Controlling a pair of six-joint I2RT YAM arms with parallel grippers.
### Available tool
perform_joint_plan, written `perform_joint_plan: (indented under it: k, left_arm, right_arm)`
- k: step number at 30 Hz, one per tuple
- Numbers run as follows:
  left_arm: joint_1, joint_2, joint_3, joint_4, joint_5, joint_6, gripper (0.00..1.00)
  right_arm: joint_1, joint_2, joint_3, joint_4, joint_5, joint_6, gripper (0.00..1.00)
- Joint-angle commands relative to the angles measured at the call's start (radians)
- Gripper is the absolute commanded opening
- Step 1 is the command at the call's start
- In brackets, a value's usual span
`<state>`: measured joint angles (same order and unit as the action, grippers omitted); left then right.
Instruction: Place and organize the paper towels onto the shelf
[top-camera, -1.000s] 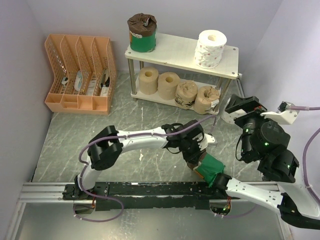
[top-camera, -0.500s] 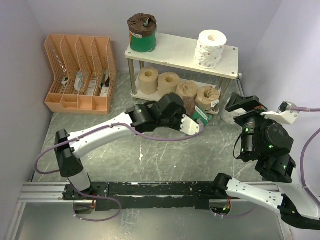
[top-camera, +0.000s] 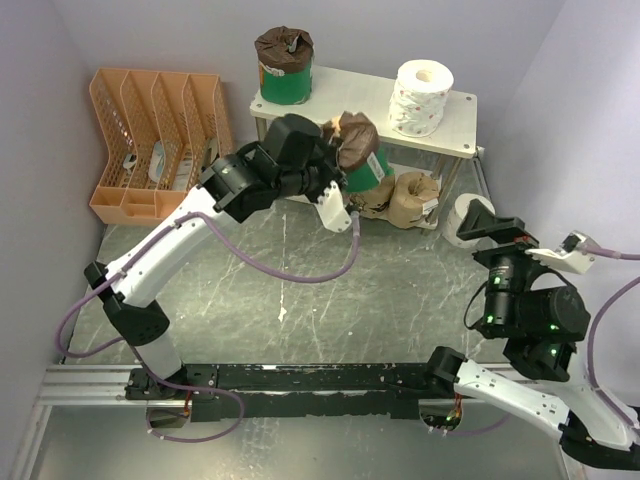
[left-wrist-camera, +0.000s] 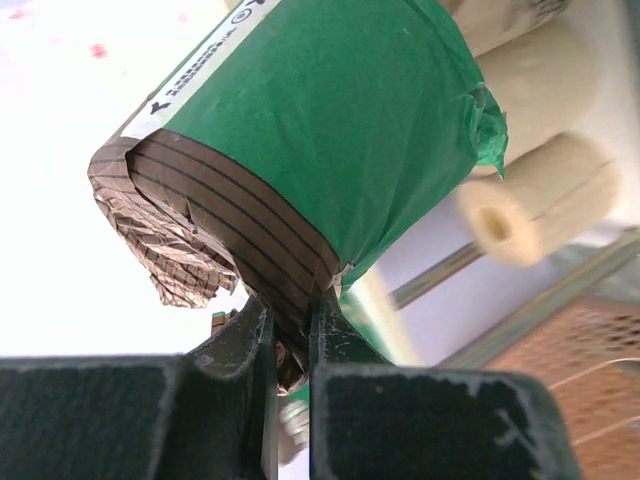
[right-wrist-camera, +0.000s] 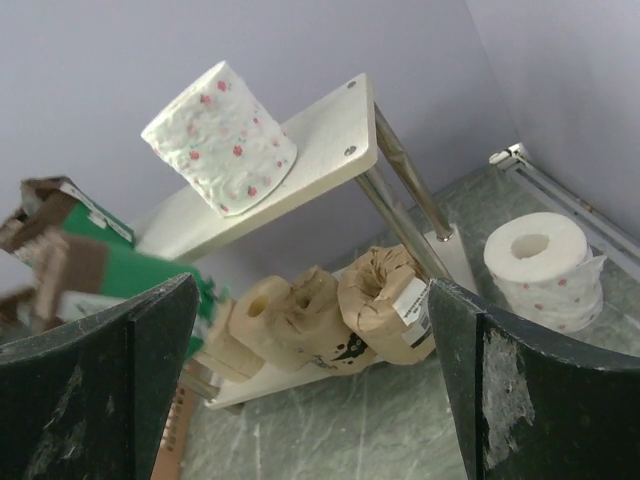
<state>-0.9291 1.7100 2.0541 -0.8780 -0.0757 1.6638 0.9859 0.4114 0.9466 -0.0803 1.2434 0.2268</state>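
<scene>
While the orange slotted plastic file organizer (top-camera: 160, 150) sits far left on the grey marbled desk (top-camera: 400, 300), the left arm is stretched out to the two-tier cream-board shelf with silver metal legs (top-camera: 350, 100). Its left gripper (left-wrist-camera: 290, 325) is pinched tight on the crumpled brown paper end of a green-banded paper towel roll (left-wrist-camera: 330, 150). That roll is airborne and tilted at the shelf's front edge, around upper-board height, covering the left part of the lower tier. Can't tell if it touches the shelf.

Upper board: second green-banded roll with brown paper top (top-camera: 285, 68) upright at the left end, white roll with red speckles (top-camera: 420, 97) upright toward the right end. Lower board: beige and tan rolls (right-wrist-camera: 385, 290) standing in a row, ends facing up, the left ones partly hidden.

Another white speckled roll (right-wrist-camera: 540, 260) stands on the desk just beside the shelf's right legs. Near it hangs the right gripper (right-wrist-camera: 310, 400), fingers spread wide, nothing between them.
</scene>
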Motion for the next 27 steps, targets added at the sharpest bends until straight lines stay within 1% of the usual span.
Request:
perform_joint_plan:
  k: [1, 3, 6, 7, 10, 12, 15, 16, 18, 20, 24, 27]
  left_arm:
    - [0.046, 0.003, 0.093, 0.139, 0.030, 0.303, 0.07]
    - [0.073, 0.022, 0.137, 0.163, 0.046, 0.352, 0.07]
    - [0.107, 0.099, 0.288, 0.117, 0.076, 0.363, 0.10]
    - [0.118, 0.110, 0.309, 0.123, 0.082, 0.372, 0.10]
    - [0.153, 0.110, 0.284, 0.192, 0.109, 0.405, 0.14]
    - [0.171, 0.124, 0.283, 0.231, 0.118, 0.391, 0.20]
    - [0.198, 0.161, 0.338, 0.219, 0.147, 0.343, 0.29]
    - [0.211, 0.161, 0.331, 0.220, 0.160, 0.337, 0.31]
    - [0.238, 0.151, 0.281, 0.280, 0.190, 0.341, 0.33]
    - [0.257, 0.152, 0.252, 0.339, 0.212, 0.352, 0.33]
    - [0.278, 0.204, 0.284, 0.410, 0.250, 0.330, 0.36]
    - [0.286, 0.225, 0.254, 0.526, 0.262, 0.335, 0.38]
  right_arm:
    - [0.000, -0.015, -0.093, 0.180, -0.050, -0.161, 0.98]
    - [0.001, -0.017, -0.112, 0.183, -0.082, -0.149, 0.98]
    - [0.001, -0.018, -0.132, 0.188, -0.131, -0.138, 0.98]
    - [0.001, -0.013, -0.130, 0.188, -0.136, -0.139, 0.98]
    - [0.001, 0.017, -0.101, 0.147, -0.087, -0.145, 0.99]
    - [0.000, 0.034, -0.074, 0.102, -0.068, -0.130, 0.99]
    - [0.001, 0.019, -0.097, 0.148, -0.088, -0.158, 1.00]
    - [0.000, 0.011, -0.109, 0.160, -0.094, -0.164, 1.00]
    - [0.001, -0.003, -0.121, 0.164, -0.093, -0.161, 1.00]
    - [0.001, -0.014, -0.129, 0.153, -0.085, -0.146, 1.00]
    - [0.001, -0.031, -0.176, 0.186, -0.085, -0.137, 1.00]
    - [0.002, -0.014, -0.186, 0.174, -0.079, -0.127, 1.00]
